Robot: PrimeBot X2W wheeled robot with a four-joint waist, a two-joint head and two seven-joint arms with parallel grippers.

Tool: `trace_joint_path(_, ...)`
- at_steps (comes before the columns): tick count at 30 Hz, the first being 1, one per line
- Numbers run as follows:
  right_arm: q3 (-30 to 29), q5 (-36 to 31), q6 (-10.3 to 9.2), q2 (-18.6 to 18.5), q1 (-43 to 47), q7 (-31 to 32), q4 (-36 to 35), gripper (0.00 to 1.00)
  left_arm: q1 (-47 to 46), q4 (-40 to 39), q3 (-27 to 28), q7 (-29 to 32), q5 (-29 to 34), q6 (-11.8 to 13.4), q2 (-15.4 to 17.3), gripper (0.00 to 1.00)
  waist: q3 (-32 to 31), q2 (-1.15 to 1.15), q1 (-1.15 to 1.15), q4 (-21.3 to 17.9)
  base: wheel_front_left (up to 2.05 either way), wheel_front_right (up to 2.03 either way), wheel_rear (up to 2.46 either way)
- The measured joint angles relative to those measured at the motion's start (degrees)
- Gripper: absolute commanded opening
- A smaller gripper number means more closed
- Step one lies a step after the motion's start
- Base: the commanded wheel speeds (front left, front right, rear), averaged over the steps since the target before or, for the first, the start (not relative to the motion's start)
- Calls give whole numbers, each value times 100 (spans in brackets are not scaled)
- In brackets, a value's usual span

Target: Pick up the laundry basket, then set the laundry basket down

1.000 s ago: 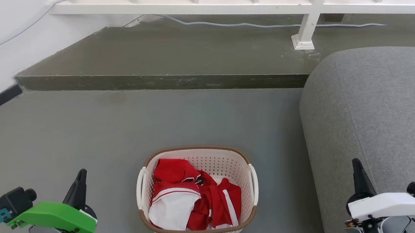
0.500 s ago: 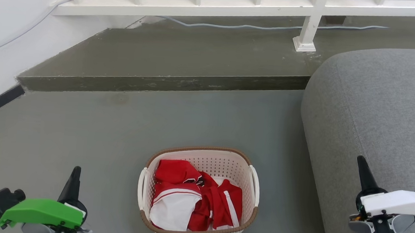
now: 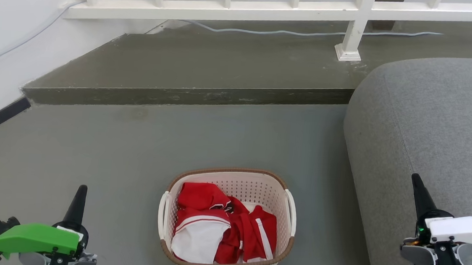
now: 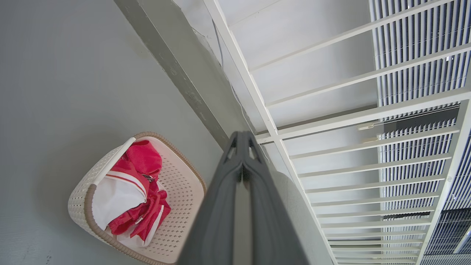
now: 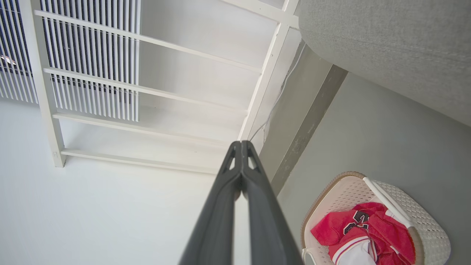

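- While the basket (image 3: 229, 169) stands upright on the floor (image 3: 133, 154) in the head view, with red and white clothes (image 3: 220, 228) heaped inside, the left end effector (image 3: 81, 190) hangs well to its left. The right end effector (image 3: 416, 182) hangs well to its right. Neither touches the basket. Each shows as one dark point, fingers pressed together and gripping nothing.
- Head view, the step in hand: a basket on the floor with both arms off it fits either a reach ahead of a lift or a retreat after a set-down, and nothing here settles which. Either way, I judge it best to move the two arms evenly and keep the fingertips clear of the rim, so nothing snags or tips the light basket.
- Head view, surface and room: the floor around the basket is smooth, grey and flat. Beyond the basket a raised step (image 3: 188, 93) carries a white railing (image 3: 229, 9) and a pale cable (image 3: 269, 30). A grey sofa (image 3: 430, 122) bulks close on the basket's right, leaving that arm less room.
- Left wrist view: this arm's fingers (image 4: 224, 191) meet at the tips, empty. The basket sits beside them, apart, with a white handle (image 4: 114, 161) turned this way and free.
- Right wrist view: the fingers (image 5: 257, 191) are likewise closed and empty. The basket sits off to one side, its other handle (image 5: 386, 201) unheld, with the sofa above it.
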Motion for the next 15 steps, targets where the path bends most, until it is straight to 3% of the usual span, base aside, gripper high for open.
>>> trace_joint_path(15, -327, 1204, 209, 85, -108, 272, 82, 0, -147, 151, 286, 230, -1161, -244, -75, 0, -36, 0, 0, 38, 0, 0, 0)
